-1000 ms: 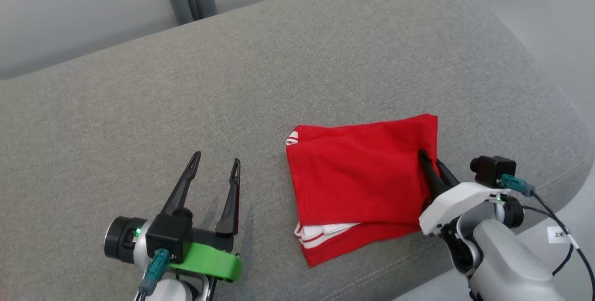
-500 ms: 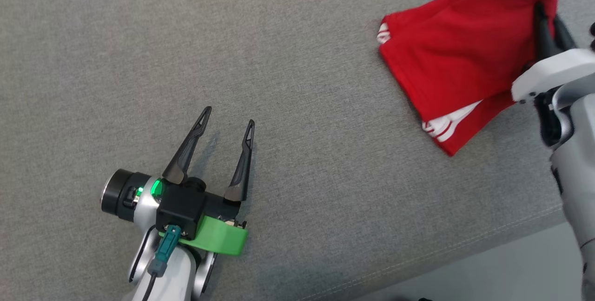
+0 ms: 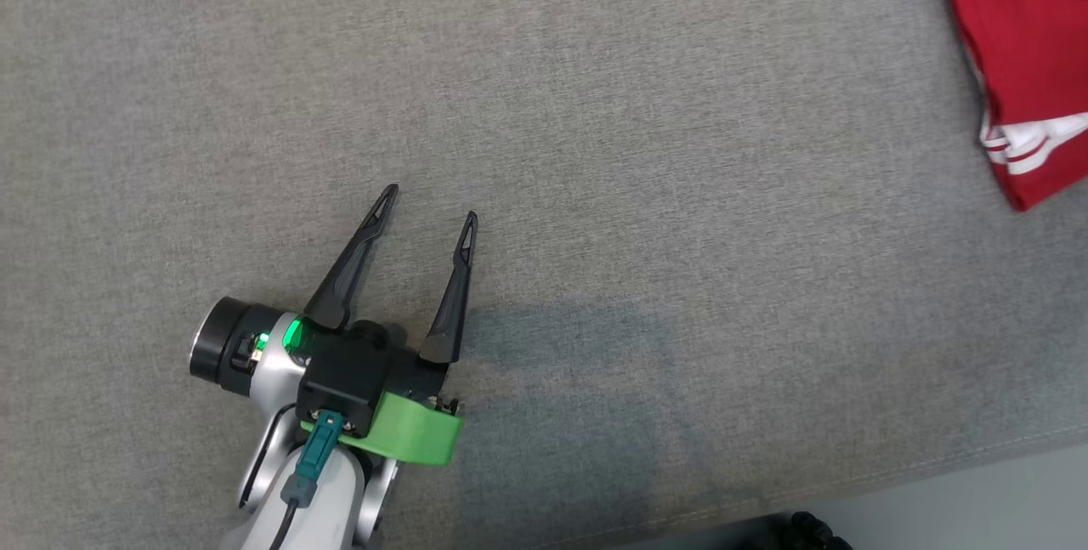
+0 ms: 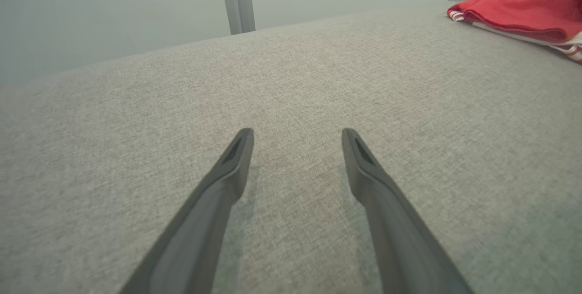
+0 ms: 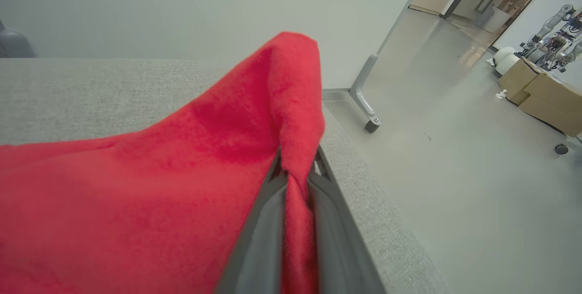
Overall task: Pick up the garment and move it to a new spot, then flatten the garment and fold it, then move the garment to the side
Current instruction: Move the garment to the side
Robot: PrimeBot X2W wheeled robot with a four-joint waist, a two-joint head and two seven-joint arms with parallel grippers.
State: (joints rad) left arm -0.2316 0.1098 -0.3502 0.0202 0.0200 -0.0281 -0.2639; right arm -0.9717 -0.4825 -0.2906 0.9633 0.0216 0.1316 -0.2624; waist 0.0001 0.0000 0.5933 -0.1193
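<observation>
Grey woven seat cushion runs across the head view. Pale floor and a castered frame leg lie past its edge at the right of the right wrist view. Folded red garment sits at the upper right corner of the head view, cut by the frame edge. Its layers are stacked, and white, red-striped sleeve trim peeks out from the lower ones. The fold looks complete, so the step in hand is judged to be the move to the side. Left gripper is at lower left of the head view, fingers spread wide with nothing between them. It is low over the cushion, contact not clear, and well apart from the cloth. It is probably parked there because one arm is enough for a compact bundle. Right gripper has its fingers pressed nearly together, pinching a red edge of the garment that peaks above the fingertips. An edge grip should let the bundle travel as one. Risk: the lower layers may lag and open the fold.
</observation>
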